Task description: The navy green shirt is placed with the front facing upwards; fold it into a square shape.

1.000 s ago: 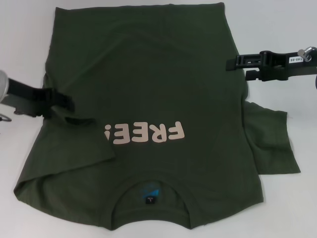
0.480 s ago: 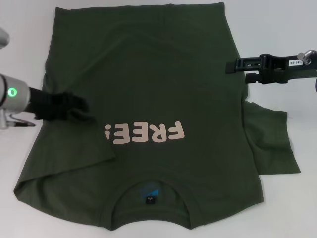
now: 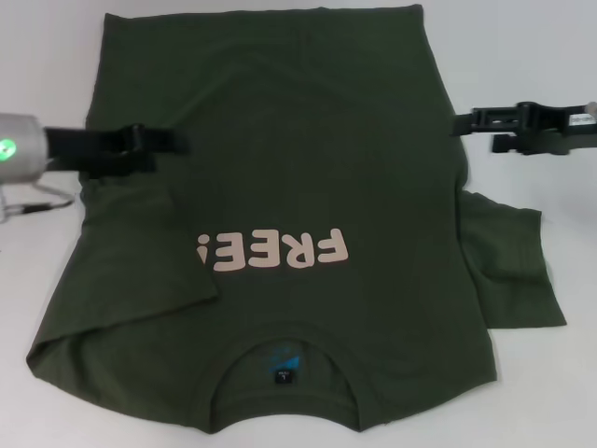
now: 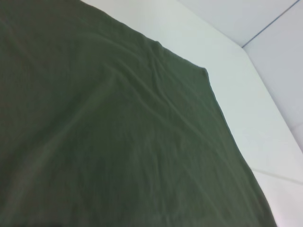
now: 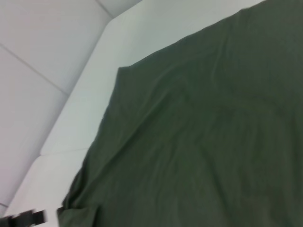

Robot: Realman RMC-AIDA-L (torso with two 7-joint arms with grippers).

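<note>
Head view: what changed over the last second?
The left gripper moved from the folded left sleeve toward the hem end and further over the navy green shirt, holding nothing. The right gripper drew back outward to the shirt's right edge. The shirt, its folded left sleeve and spread right sleeve lie unchanged.

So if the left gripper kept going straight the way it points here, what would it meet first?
Probably nothing solid: the left gripper points across the navy green shirt toward the right gripper, the first obstacle if heights match.

Shirt point(image 3: 280, 187) spread on table point(image 3: 560, 392) (collar nearest), left claw point(image 3: 173, 142) over it, right claw point(image 3: 462, 121) at its edge.
</note>
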